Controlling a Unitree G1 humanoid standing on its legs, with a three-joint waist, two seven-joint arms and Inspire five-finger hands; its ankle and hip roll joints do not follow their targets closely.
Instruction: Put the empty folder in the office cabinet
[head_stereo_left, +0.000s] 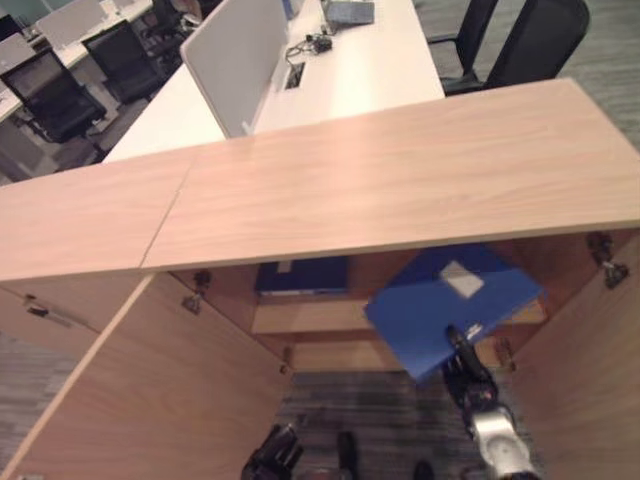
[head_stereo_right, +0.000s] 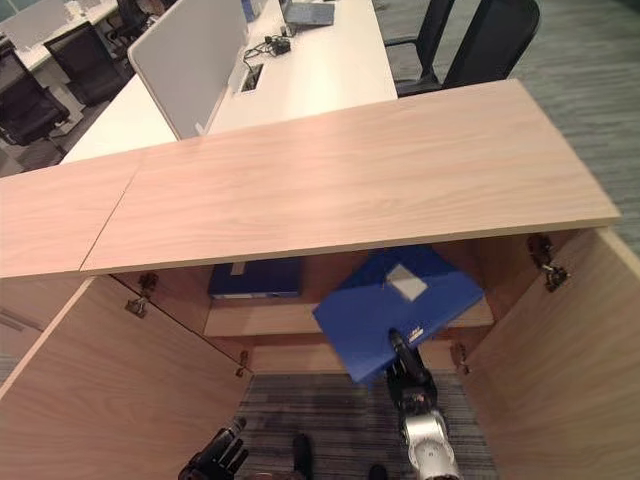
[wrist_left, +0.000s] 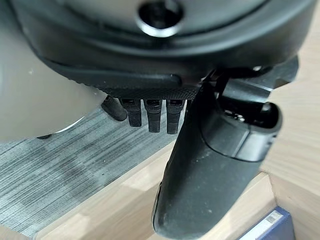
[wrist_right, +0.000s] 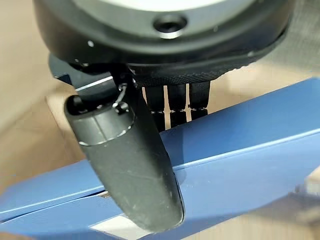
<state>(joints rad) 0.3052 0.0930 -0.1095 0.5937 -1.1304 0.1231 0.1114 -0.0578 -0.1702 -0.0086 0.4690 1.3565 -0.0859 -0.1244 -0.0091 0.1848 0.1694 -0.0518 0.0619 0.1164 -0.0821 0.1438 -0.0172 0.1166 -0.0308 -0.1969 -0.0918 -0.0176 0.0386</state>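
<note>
On my left I see the left robot hand (head_stereo_left: 272, 455) hanging low over the carpet in front of the open cabinet (head_stereo_left: 330, 190), its fingers loose and holding nothing. Inside, a second blue folder (head_stereo_left: 302, 275) lies flat on the shelf (head_stereo_left: 310, 317) toward the left. Further right, the blue folder (head_stereo_left: 450, 305) is tilted at the cabinet mouth, its far end over the shelf edge. My right robot hand (head_stereo_left: 468, 378) grips its near edge, thumb on top, fingers beneath.
</note>
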